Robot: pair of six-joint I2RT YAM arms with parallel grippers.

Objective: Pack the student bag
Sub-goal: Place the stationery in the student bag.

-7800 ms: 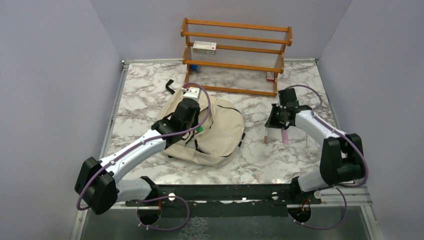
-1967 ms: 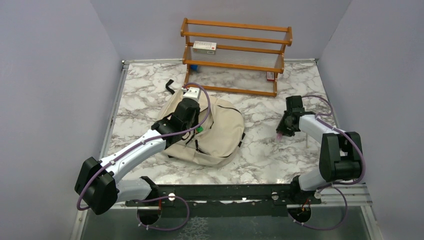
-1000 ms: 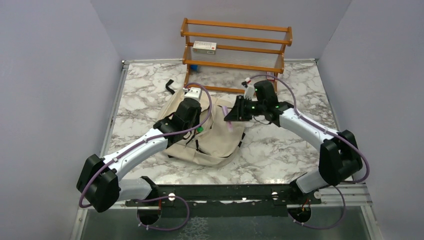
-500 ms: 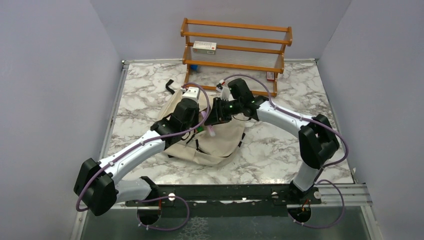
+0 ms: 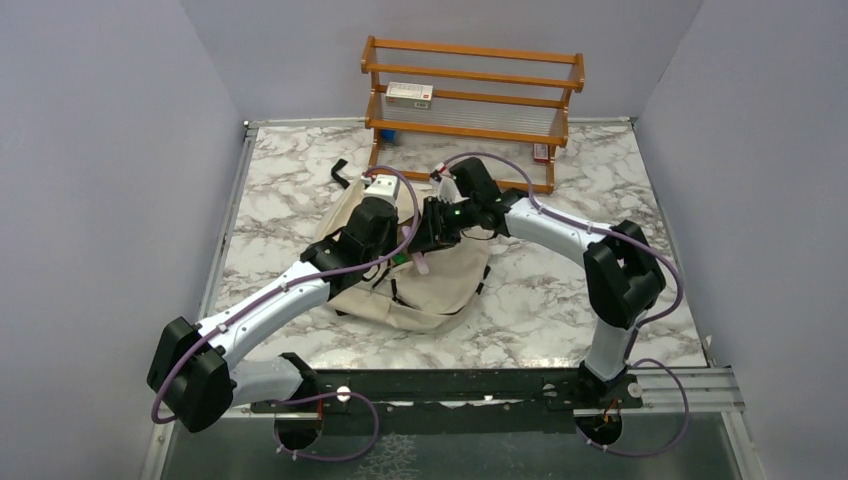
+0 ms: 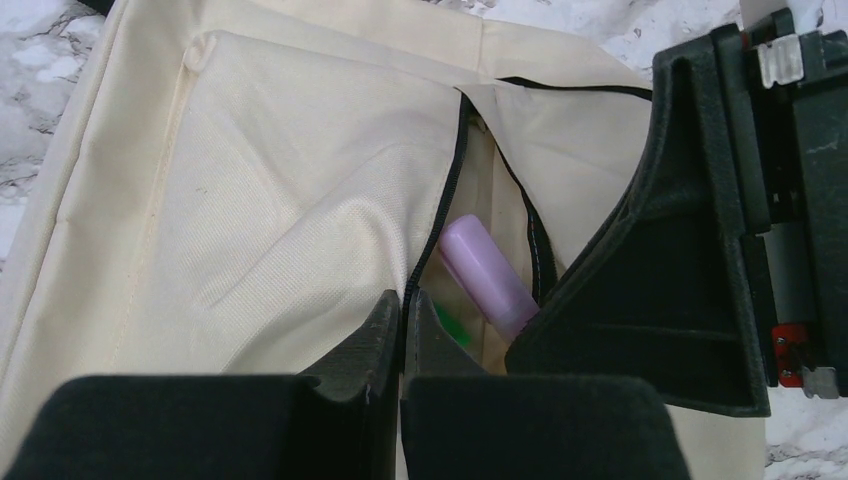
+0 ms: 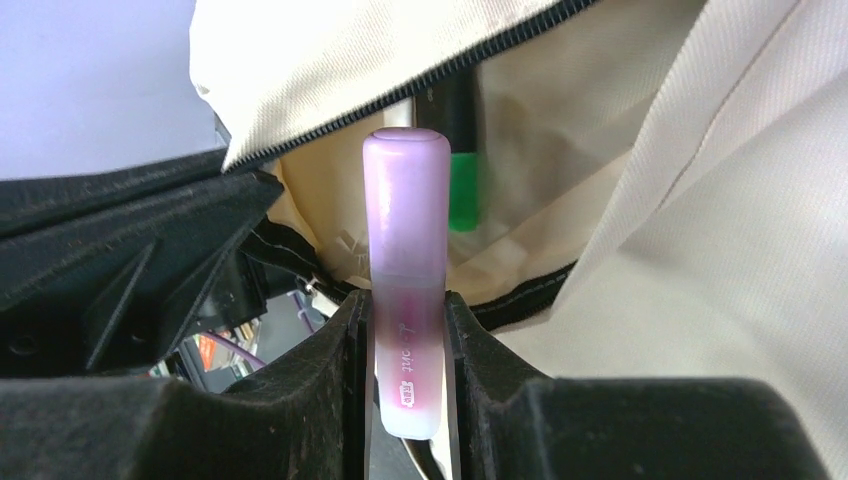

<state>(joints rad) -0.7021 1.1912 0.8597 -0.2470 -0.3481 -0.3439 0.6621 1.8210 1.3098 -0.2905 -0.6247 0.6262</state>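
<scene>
Right gripper [image 7: 405,300] pinches a purple highlighter [image 7: 405,210] by its lower barrel, cap end forward. The free length can then enter the student bag [image 5: 440,285] first without the fingers fouling the fabric. The cap end sits in the mouth of the bag's opening, beside the zipper edge [image 6: 440,210]; how deep it is, I cannot tell. Left gripper [image 6: 403,310] is pressed together on that zipper edge, lifting the cream flap off the bag's body. The likely reason is to hold the mouth open as a slot for the other arm to aim at, since soft canvas would probably sag closed otherwise. Inside the bag, just past the highlighter, lies a green-capped pen [image 7: 462,190], so this looks like the same compartment being filled. The bag lies flat on the marble table [image 5: 560,300], with the wooden rack [image 5: 470,110] behind it, and both arms meet over its upper part. Step in hand, as I read it: push in, then let go. Risk: the slot is narrow and the two grippers sit very near each other over the bag, so the highlighter could catch on the zipper or on the left fingers.
</scene>
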